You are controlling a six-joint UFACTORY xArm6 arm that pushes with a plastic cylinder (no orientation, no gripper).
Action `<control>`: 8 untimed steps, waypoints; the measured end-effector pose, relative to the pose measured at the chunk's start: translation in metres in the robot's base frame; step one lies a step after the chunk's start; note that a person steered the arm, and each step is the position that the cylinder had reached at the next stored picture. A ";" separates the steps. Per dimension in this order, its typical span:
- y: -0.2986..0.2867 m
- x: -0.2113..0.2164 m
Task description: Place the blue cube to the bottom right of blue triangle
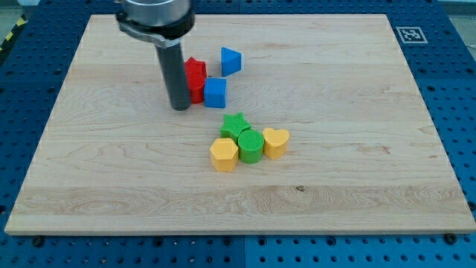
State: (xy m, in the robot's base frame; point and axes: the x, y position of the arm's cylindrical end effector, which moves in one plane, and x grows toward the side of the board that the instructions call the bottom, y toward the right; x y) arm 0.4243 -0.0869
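My rod comes straight down from the view's top, and my tip [180, 108] rests on the wooden board [89, 171] just left of the red block [195, 80], seemingly touching it. There are no fingers; the rod holds nothing. Right of the red block, touching it, sits the blue cube [215, 92]. The blue triangle [230, 60] lies up-right of the red block, just above the cube.

Straight dark grey rod, my tip [180, 109] blunt, under a wider black collar with silvery rim.
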 end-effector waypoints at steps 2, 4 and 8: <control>0.000 0.000; 0.071 0.000; 0.024 0.089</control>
State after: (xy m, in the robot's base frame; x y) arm 0.5132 -0.0630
